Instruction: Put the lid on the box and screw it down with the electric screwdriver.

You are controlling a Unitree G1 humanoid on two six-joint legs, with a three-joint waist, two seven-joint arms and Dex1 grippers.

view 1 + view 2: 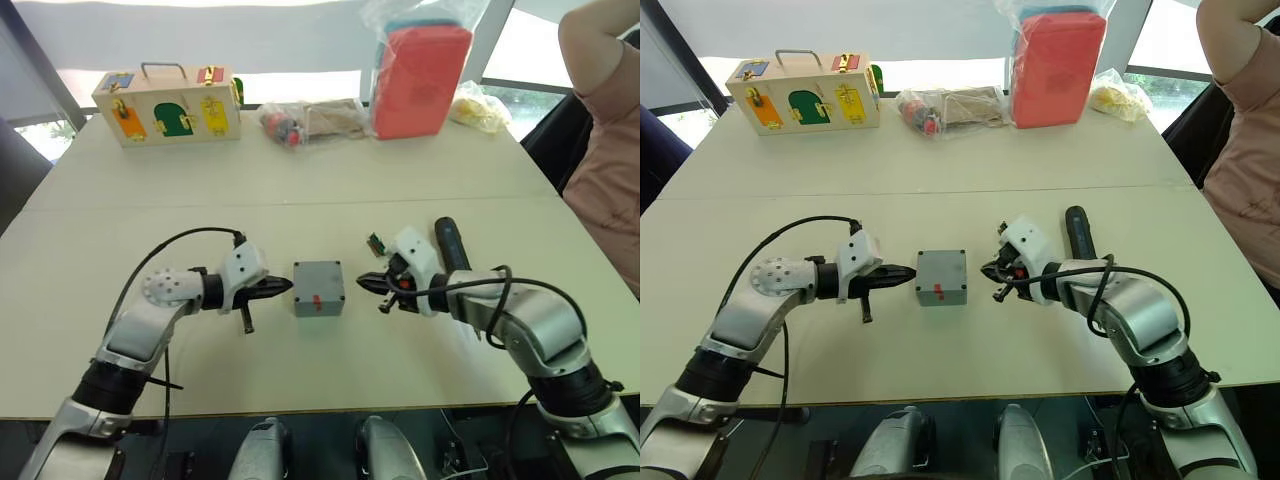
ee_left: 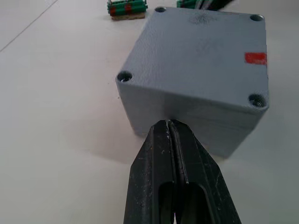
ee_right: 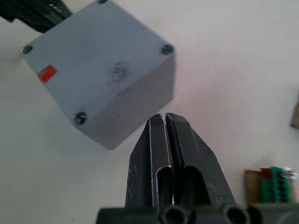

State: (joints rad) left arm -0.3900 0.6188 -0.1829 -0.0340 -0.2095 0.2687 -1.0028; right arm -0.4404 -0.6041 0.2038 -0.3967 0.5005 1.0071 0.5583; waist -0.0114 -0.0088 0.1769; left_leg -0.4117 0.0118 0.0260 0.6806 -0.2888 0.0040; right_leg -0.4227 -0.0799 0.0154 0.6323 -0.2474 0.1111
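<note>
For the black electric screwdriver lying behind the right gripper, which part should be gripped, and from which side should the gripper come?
Probably grip the electric screwdriver across its thick round barrel, coming from above with one finger on each long side. It lies flat on the table, its length pointing away from the robot, so only its top and sides are free. The right gripper, now shut, is nearest and would have to open first.

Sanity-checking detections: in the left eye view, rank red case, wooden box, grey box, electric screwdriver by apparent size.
1. red case
2. wooden box, close to the case
3. grey box, lid on
4. electric screwdriver, partly hidden by the right arm, so unsure
</note>
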